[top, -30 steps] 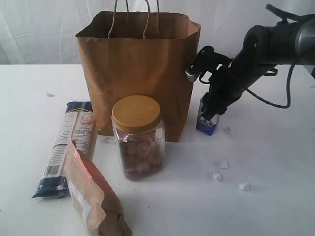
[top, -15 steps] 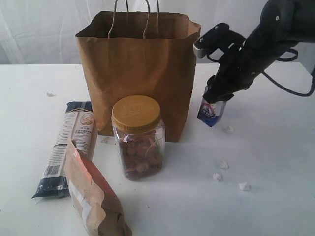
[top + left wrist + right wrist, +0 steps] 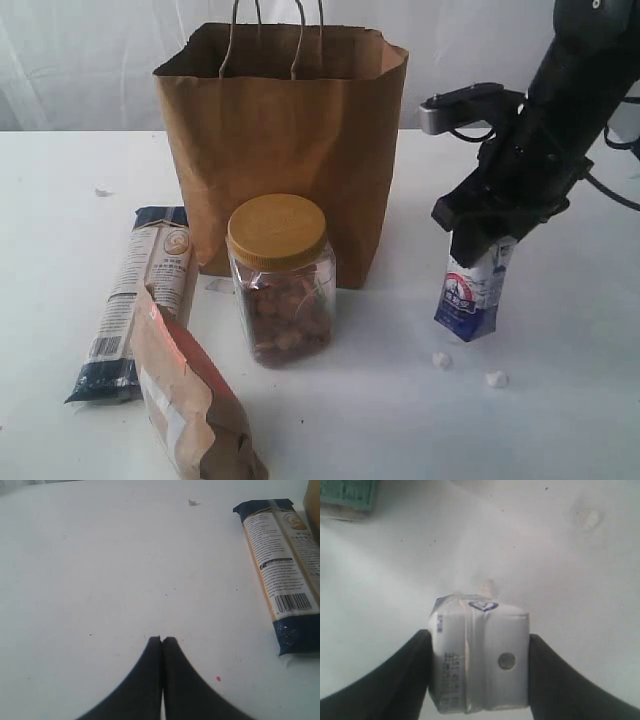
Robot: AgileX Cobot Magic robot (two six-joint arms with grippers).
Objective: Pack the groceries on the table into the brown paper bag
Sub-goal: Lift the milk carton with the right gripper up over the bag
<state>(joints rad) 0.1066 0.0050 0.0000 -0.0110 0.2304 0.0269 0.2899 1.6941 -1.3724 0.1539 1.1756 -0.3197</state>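
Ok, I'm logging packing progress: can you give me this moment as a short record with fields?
right gripper: shut on the small white-blue carton, right of the brown paper bag in the exterior view
left gripper: shut, empty, over bare table
outside bag: yellow-lidded jar, pasta packet, brown-orange pouch, carton
bag: upright, top open

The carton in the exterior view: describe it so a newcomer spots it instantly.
Start at the brown paper bag and look right. There the right gripper clamps a small white-blue carton by its top. It is the only boxy, held item.
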